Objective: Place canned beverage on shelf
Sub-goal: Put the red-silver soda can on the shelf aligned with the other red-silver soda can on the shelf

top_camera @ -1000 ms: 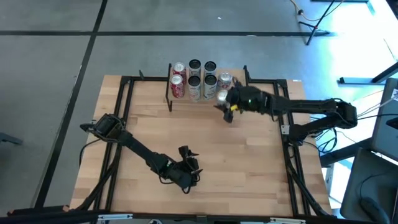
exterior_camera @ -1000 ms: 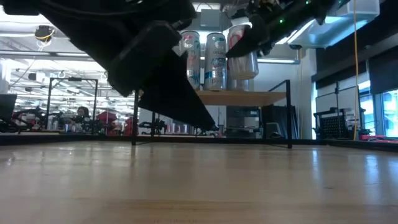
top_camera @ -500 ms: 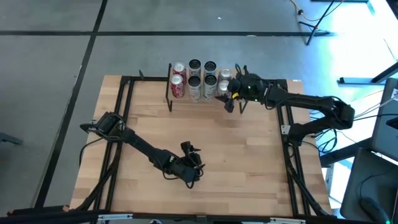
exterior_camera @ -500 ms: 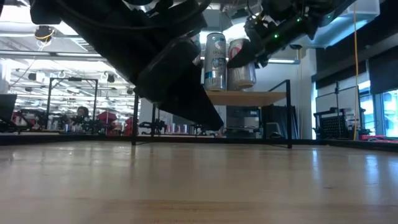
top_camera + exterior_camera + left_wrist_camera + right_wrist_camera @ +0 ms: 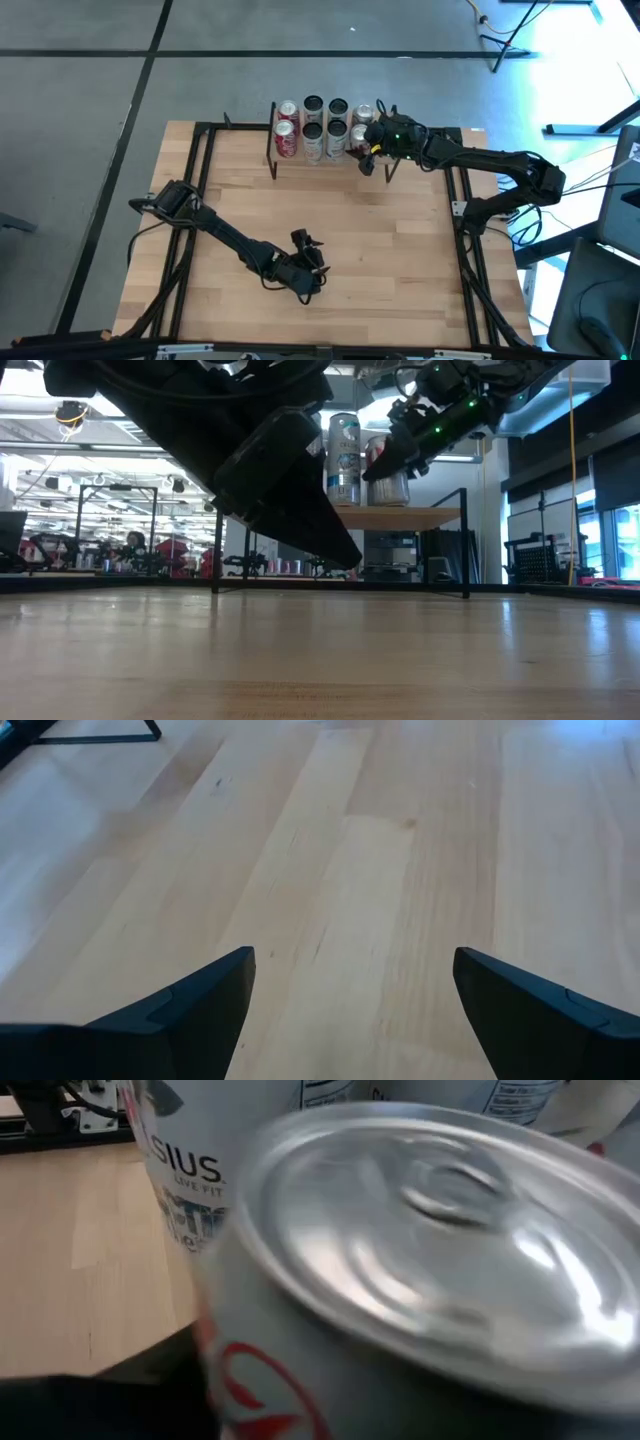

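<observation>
Our right gripper [image 5: 372, 150] is opening around the upright can [image 5: 388, 472] at the shelf's [image 5: 400, 517] right end, touching down beside the silver cans [image 5: 337, 128], while our left gripper [image 5: 305, 272] hangs released over the bench [image 5: 400, 250].

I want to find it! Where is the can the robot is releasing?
The can is in the right gripper, at the right end of the shelf, beside the other cans, seen from above.

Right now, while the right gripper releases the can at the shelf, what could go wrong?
The can in the right gripper looks tilted and close to its neighbour, so it may knock that one over. It is near the edge of the shelf, so it might topple off on release.
</observation>
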